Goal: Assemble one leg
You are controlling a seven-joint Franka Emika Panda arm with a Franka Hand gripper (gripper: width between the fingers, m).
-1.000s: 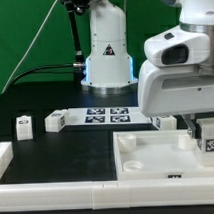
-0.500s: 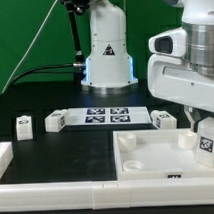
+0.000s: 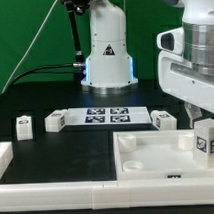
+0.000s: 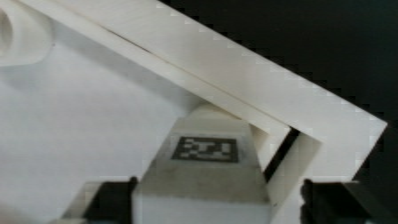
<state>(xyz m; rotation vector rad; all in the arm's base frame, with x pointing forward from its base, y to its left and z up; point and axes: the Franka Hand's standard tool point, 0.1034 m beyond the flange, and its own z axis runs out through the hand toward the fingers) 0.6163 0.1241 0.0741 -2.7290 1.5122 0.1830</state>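
Observation:
My gripper (image 3: pixel 205 122) is open around a leg (image 3: pixel 207 142), a stubby white block with a black-and-white tag. The leg is at the right near corner of the large white tabletop (image 3: pixel 147 159), as seen in the exterior view. In the wrist view the leg (image 4: pixel 210 160) sits between the two dark fingers (image 4: pixel 114 200), with the gripper (image 4: pixel 217 205) above the tabletop's rim (image 4: pixel 214 75). Three more legs lie on the black table: two at the exterior view's left (image 3: pixel 25 125) (image 3: pixel 55 121) and one (image 3: pixel 162 119) behind the tabletop.
The marker board (image 3: pixel 107 117) lies behind the tabletop, in front of the robot's white base (image 3: pixel 106 55). A white rail (image 3: pixel 5 157) runs along the exterior view's left and front edge.
The arm's wrist body has turned in place. The leg has stayed at the tabletop's right near corner.

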